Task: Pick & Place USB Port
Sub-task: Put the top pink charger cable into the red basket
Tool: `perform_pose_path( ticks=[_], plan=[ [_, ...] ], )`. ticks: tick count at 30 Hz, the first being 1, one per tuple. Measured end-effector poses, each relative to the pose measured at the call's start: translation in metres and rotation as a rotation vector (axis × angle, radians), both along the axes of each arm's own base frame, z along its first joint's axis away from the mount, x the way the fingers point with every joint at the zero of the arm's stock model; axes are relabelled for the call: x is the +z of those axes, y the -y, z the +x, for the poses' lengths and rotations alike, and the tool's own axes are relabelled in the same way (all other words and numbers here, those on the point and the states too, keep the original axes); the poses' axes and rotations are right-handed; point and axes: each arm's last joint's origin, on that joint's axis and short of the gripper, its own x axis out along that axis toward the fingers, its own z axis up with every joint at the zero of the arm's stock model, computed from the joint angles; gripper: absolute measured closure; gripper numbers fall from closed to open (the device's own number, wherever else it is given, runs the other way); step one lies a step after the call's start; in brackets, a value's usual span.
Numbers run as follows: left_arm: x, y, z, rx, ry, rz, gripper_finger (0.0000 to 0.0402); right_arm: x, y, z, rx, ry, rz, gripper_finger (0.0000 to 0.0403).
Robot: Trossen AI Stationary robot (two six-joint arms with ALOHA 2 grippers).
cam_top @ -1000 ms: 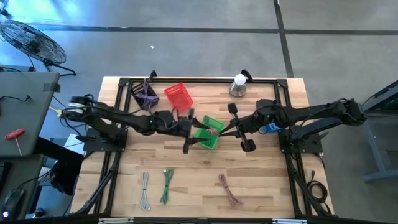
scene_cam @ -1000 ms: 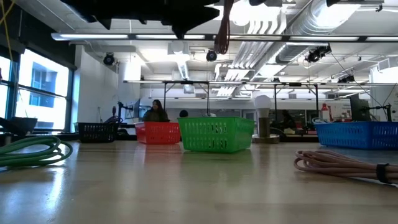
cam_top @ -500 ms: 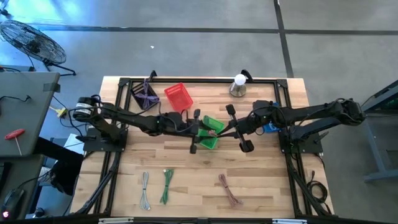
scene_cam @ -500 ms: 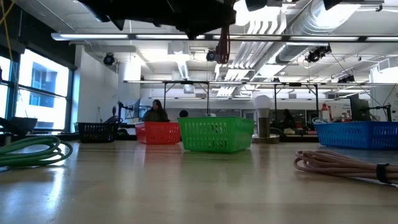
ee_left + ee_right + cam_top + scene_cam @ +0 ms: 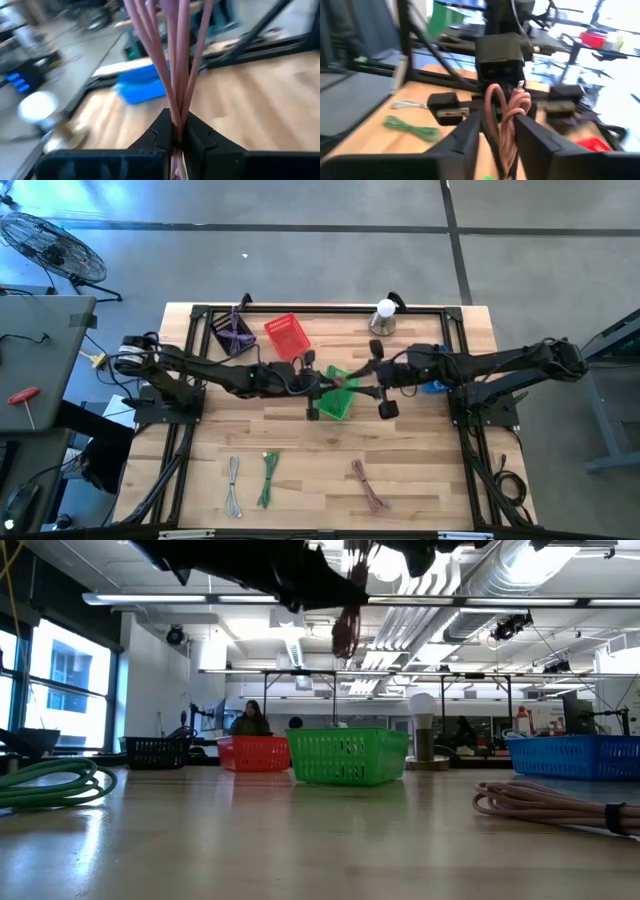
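My left jaws and right jaws have drawn together above the green basket. The left jaws are closed and the right jaws are opening on the pink cable, strung between them over the desk, so a handover looks underway.

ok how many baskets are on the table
4: a black basket and a red basket at the back left, a green basket mid-table under the arms, and a blue basket by the right arm, mostly hidden from above.

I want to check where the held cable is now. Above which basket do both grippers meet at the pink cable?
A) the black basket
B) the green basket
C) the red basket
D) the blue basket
B: in the high view, the left gripper and right gripper meet over the green basket, with the pink cable hanging above it in the low view.
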Motion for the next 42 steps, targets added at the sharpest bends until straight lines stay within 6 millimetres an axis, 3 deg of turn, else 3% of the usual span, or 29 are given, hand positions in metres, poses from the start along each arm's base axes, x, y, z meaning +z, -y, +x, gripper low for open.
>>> perform_pose_path(
  ticks=[8,13,17,24,28,33,42],
  plan=[
    [0.006,-0.01,-0.022,0.411,-0.119,0.051,0.039,0.022,0.006,-0.023,-0.204,0.083,-0.066,0.0199],
    [0.014,-0.029,-0.045,0.656,-0.148,-0.01,0.0387,0.028,0.008,-0.039,-0.265,0.063,-0.074,0.0188],
    [0.017,-0.059,-0.059,0.762,-0.171,-0.115,0.0387,0.024,0.008,-0.042,-0.264,0.02,-0.032,0.0191],
    [-0.001,-0.13,-0.075,0.848,-0.204,-0.433,0.0386,0.017,0.007,-0.04,-0.259,-0.04,-0.014,0.0192],
    [-0.019,-0.156,-0.082,0.899,-0.218,-0.536,0.0386,0.014,0.006,-0.039,-0.225,-0.064,0.009,0.0192],
    [-0.043,-0.173,-0.082,0.915,-0.226,-0.598,0.0386,0.011,0.005,-0.038,-0.193,-0.096,0.011,0.0192],
    [-0.076,-0.181,-0.07,0.883,-0.269,-0.632,0.0386,0.006,0.005,-0.039,-0.187,-0.145,0.004,0.0192]
  ],
)
